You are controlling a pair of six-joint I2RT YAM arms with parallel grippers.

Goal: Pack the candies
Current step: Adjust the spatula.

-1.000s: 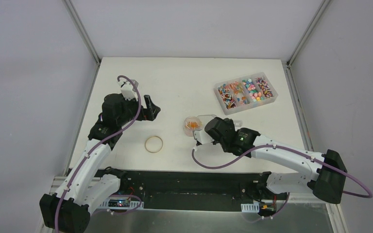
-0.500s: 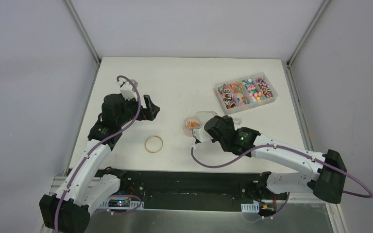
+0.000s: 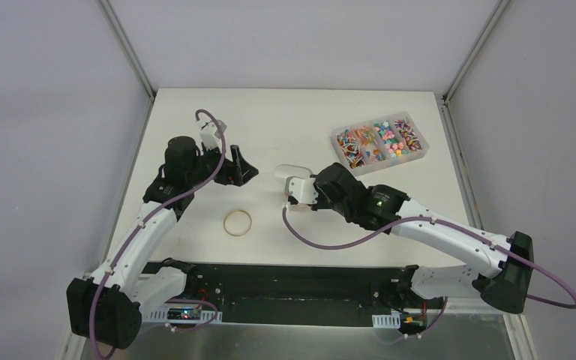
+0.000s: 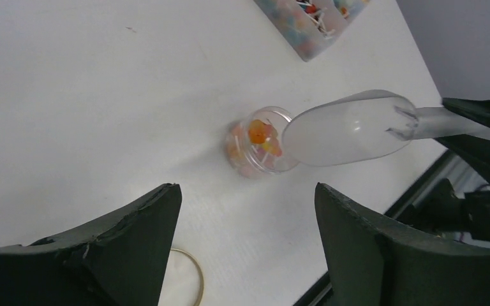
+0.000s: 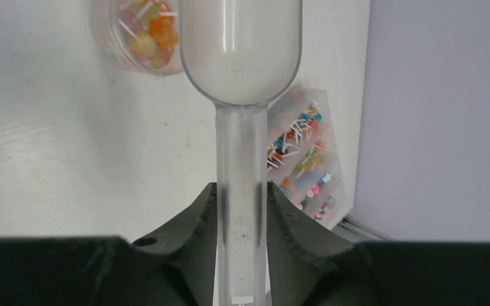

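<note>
White tabletop [image 3: 285, 120] carries the divided box [image 3: 340, 151] at far right; the right tool [image 5: 241, 204] clenches the clear scoop [image 5: 241, 51], its bowl overlapping the small cup [image 4: 239, 162] holding candies [image 4: 260, 134]. The left tool [image 4: 247, 191] hangs released nearby. A nudge from the scoop could topple that light cup, scattering sweets.

Candies [image 4: 259, 137] in jar [image 4: 241, 164], scoop [image 4: 351, 127] over its rim, divided box [image 3: 379, 142] behind right, rubber band [image 3: 238, 223] front left.

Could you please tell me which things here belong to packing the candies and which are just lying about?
In use: candies in the small clear cup; compartment box of more sweets; clear scoop, held by the right gripper.
Lying about: tan rubber band, apart from both grippers.
</note>
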